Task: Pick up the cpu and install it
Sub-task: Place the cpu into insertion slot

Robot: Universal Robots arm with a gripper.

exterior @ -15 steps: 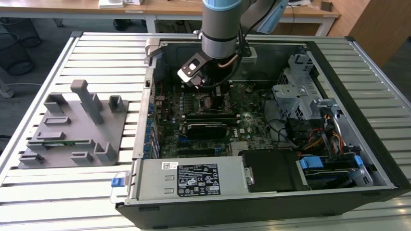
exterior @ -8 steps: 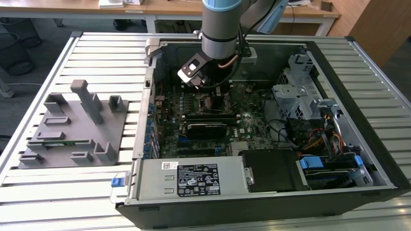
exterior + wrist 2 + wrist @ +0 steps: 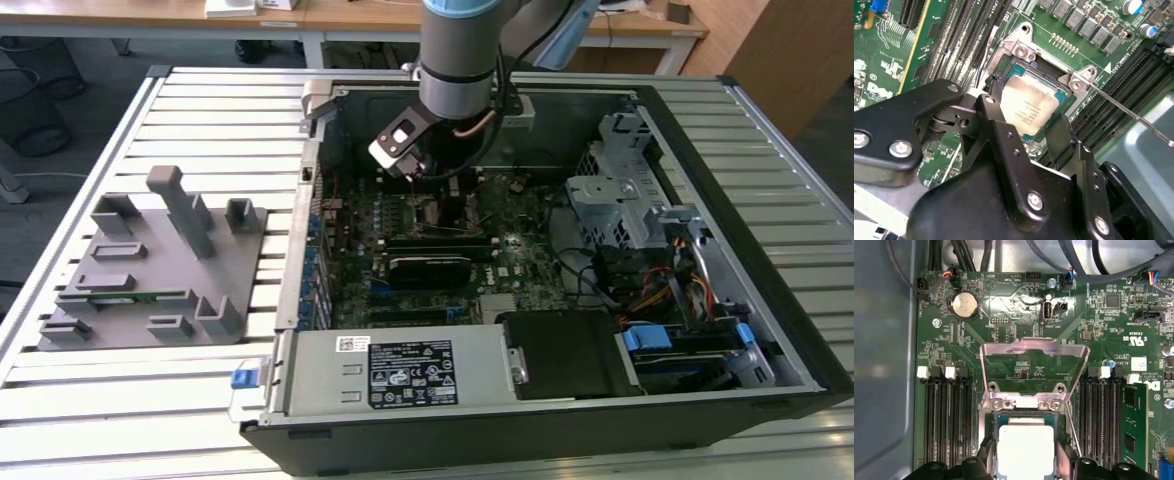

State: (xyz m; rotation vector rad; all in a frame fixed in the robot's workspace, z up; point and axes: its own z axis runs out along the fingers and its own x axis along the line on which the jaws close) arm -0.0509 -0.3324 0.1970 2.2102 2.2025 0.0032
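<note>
The cpu [image 3: 1029, 102], a small square chip with a silvery-white top, lies level within the open motherboard socket [image 3: 1021, 50]. My gripper [image 3: 1026, 125] stands straight over it, one black finger [image 3: 996, 120] beside each of two opposite edges, part open around the chip. In the first wrist view the cpu [image 3: 1025, 445] sits just under the raised metal load plate [image 3: 1034, 347], between the gripper [image 3: 1025, 457] fingers. In the exterior view the gripper [image 3: 420, 175] reaches down into the open computer case [image 3: 747, 180] over the board.
A thin socket lever [image 3: 1134, 115] juts out beside the socket. Memory slots flank it, one holding a green memory stick [image 3: 1132, 425]. A grey plastic tray [image 3: 154, 270] lies on the slatted table at the exterior view's left. The power supply [image 3: 400, 365] and drive cage [image 3: 627, 200] crowd the case.
</note>
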